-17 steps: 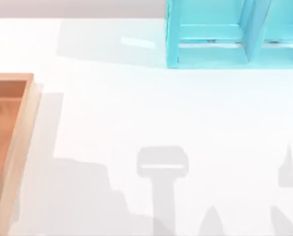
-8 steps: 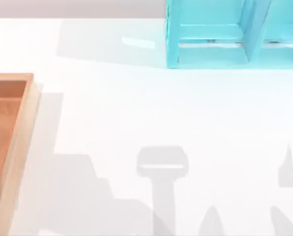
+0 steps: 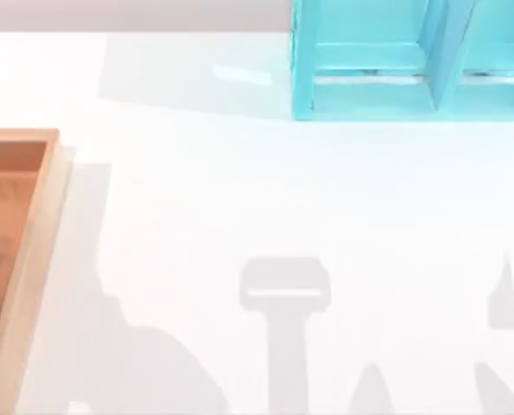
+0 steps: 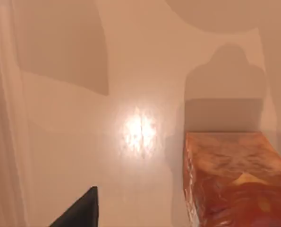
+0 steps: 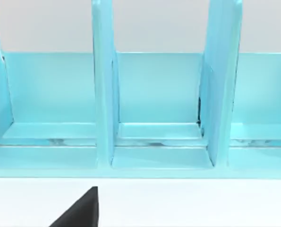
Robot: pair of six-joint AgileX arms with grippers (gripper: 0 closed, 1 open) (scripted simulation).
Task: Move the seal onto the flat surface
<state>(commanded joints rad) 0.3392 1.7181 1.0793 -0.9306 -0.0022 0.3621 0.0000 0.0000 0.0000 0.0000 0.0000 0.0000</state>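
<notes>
Currently, status by item:

Seal (image 4: 230,182): seen in the left wrist view as an amber-brown marbled block standing on a smooth light-wood floor, most likely the inside of the tray; its dark red top is plainly visible at the picture's edge.

Tray (image 3: 32,259): light wood with raised rims, at 9 o'clock on the table in the top view.

Tabletop (image 3: 265,199): wide, plain white, taking up the centre and everything toward 3 o'clock; this is the target for the seal.

Shelf unit (image 3: 395,60): turquoise, at 1 o'clock in the top view; its open compartments face the right wrist camera.

Left gripper: over the tray floor near the seal. One black fingertip (image 4: 81,210) is visible, apart from the block. Jaw opening: cannot tell. Nothing is seen to be held.

Right gripper: parked facing the shelf unit, one black fingertip (image 5: 81,208) visible above the white tabletop. Jaw opening: cannot tell.

Handling, judged: small, rigid, light; glossy sides may slip under weak pressure.

Grip point, judged: two opposite flat sides of the amber body, below the rounded top, fingers vertical.

Risk, judged: a narrow block tips easily if nudged by one finger first.
</notes>
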